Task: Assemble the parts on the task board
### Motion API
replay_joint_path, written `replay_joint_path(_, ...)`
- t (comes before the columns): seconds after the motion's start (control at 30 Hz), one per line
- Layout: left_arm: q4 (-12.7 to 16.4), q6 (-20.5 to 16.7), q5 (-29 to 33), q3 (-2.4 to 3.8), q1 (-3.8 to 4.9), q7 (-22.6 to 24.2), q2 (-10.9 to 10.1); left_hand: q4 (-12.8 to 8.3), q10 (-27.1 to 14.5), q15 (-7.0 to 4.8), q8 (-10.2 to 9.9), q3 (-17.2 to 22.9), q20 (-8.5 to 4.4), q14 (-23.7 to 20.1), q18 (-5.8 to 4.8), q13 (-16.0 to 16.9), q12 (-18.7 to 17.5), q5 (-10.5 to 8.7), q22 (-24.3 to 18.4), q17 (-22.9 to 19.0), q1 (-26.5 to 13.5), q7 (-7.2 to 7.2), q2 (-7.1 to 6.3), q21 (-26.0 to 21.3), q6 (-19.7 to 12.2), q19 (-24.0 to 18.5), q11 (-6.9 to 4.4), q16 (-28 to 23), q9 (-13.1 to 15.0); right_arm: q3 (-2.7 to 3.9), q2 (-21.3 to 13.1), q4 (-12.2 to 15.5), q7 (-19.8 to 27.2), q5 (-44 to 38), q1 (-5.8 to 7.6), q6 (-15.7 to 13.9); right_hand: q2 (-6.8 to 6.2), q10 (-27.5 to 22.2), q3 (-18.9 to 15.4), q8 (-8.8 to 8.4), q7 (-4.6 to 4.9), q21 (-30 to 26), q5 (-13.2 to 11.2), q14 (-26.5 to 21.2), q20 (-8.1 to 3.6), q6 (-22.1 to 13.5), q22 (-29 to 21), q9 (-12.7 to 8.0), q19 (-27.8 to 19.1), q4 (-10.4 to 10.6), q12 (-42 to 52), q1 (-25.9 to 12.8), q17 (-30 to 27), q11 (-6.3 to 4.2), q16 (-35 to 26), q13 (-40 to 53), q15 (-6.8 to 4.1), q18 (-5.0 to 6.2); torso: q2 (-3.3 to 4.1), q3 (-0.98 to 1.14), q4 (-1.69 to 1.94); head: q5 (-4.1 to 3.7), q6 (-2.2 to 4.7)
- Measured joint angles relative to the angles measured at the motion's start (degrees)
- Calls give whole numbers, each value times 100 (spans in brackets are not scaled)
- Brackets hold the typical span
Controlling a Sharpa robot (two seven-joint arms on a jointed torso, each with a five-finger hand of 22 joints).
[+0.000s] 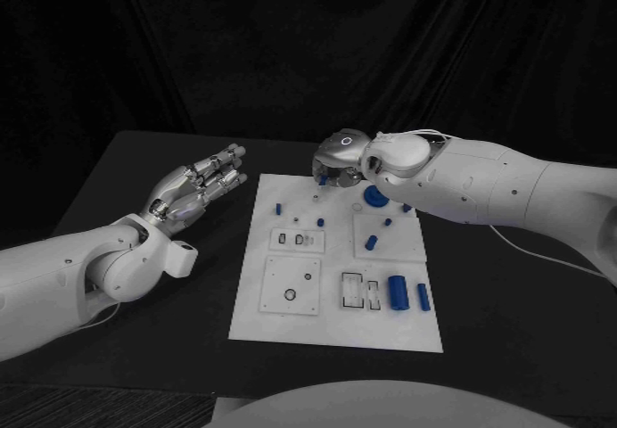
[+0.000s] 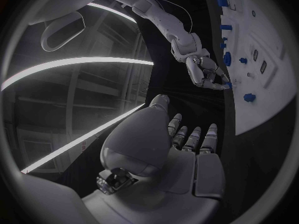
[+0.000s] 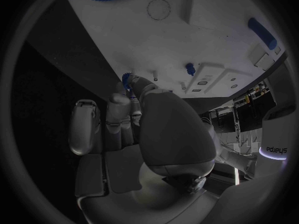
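Note:
The white task board point(image 1: 337, 308) lies mid-table with several blue parts on it. My right hand point(image 1: 342, 160) hangs over the board's far edge, fingers pointing down, pinching a small blue toothed part point(image 3: 127, 78) at its fingertips; the same part point(image 2: 228, 84) shows blue in the left wrist view. A larger blue gear point(image 1: 374, 197) lies just right of that hand. My left hand point(image 1: 200, 187) hovers left of the board, flat, fingers spread and holding nothing.
Blue pegs point(image 1: 372, 241) stand in the board's middle, and two blue cylinders point(image 1: 398, 292) lie near its right front. A square plate with a round hole point(image 1: 293, 285) sits front left. A thin cable point(image 1: 540, 251) trails across the table at the right.

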Motion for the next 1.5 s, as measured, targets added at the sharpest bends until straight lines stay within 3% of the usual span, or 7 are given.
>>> replay_joint_path(0.67, -39, 47, 0, -1, 0, 0, 25, -14, 13, 0, 0, 33, 21, 0, 0, 0, 0, 0, 0, 0, 0, 43, 0, 0, 43, 21, 31, 0, 6, 15, 63, -58, -15, -3, -28, 3, -8, -42, 32, 0, 32, 0, 1, -35, 21, -71, -35, 35, -21, 0, -25, -7, -50, 2, 0, 0, 4, 1, -4, -11, 5, -4, -51)
replay_joint_path(1.23, -70, 89, -1, -1, -2, 0, 51, -12, 27, -1, 0, 54, 21, 0, 0, -1, 0, 0, 1, 0, 14, 51, 14, 0, 51, 21, 45, 0, 7, 9, 44, -10, -42, -2, -58, 83, -29, -84, 96, -144, 21, -63, -70, -137, 30, -267, -102, 29, -113, -32, -36, -29, -183, 3, -120, 20, 27, 1, -11, -15, 3, -13, -53)
replay_joint_path(1.5, -74, 111, -1, -1, -4, 1, 69, -22, 31, 21, 0, 73, 21, 21, 1, -1, 0, 0, 4, 1, 23, 74, 23, 12, 74, 21, 49, 0, 11, 6, 34, 13, -61, -5, -82, 162, -69, -249, 111, -220, -51, -129, -115, -202, 60, -386, -141, 43, -172, -17, -35, -69, -243, 42, -181, 9, 51, 1, -16, -15, 0, -13, -39)
